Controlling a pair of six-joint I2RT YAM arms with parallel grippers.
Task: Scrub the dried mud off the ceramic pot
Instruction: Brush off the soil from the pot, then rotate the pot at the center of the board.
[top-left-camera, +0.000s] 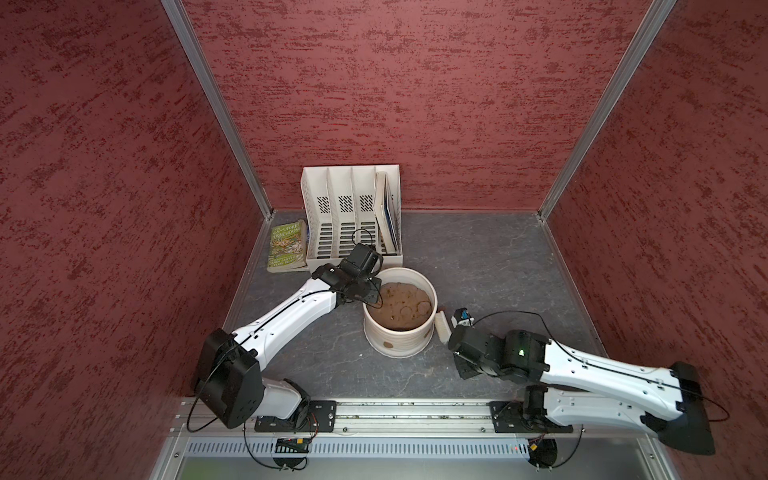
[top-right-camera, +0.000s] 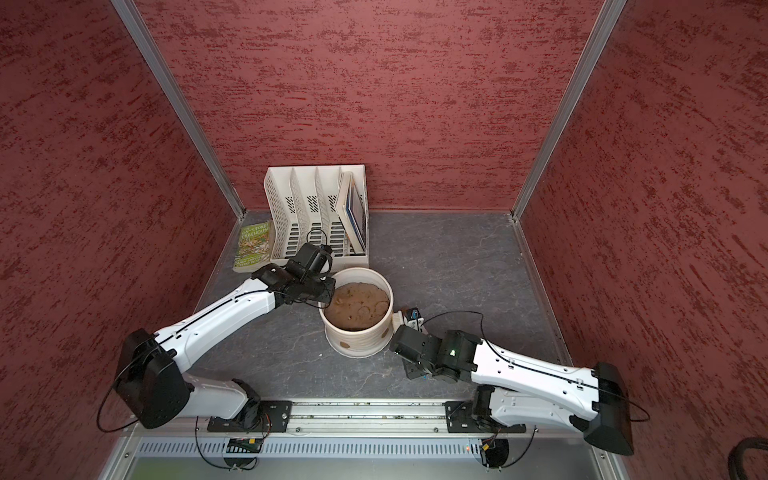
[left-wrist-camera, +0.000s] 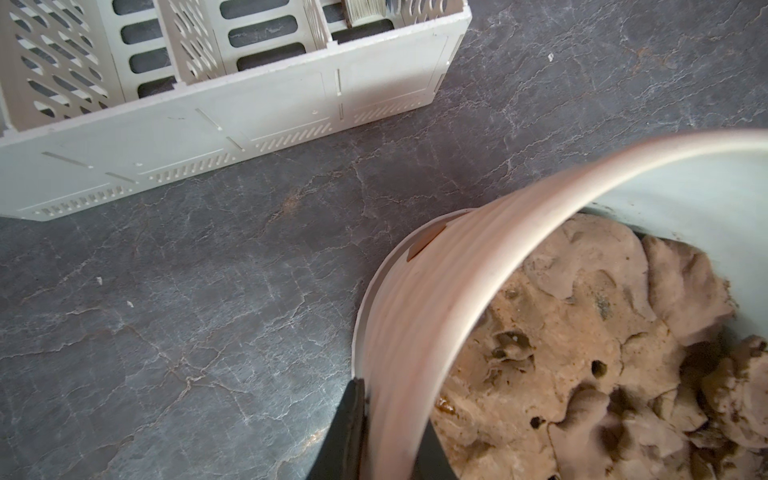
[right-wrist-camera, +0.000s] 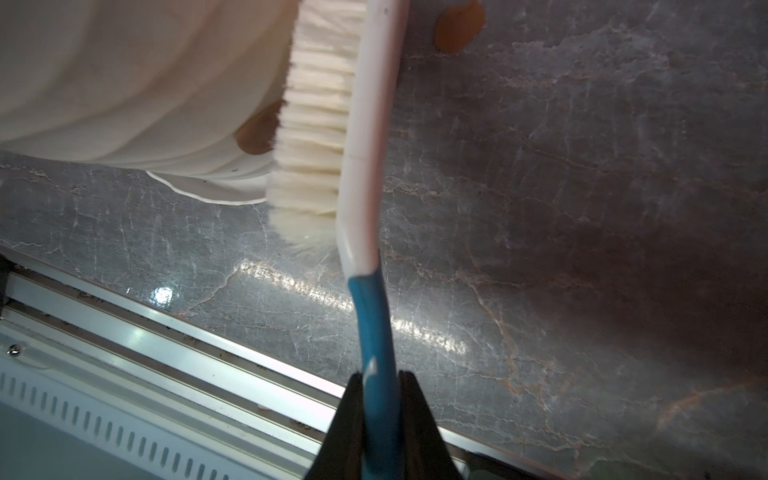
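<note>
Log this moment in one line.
left gripper: shut on ceramic pot rim | right gripper: shut on brush handle | bristles: against dried mud

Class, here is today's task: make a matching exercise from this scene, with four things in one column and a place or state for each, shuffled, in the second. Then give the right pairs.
Column A
1. brush
2. green book
3. soil mound
4. left end effector

Column B
a. shut on the wall of the ceramic pot
b. lies beside the file organiser
c. held in the right end effector, bristles at the pot's outer wall
d. inside the pot

Pairs: 1-c, 2-b, 3-d, 4-a
</note>
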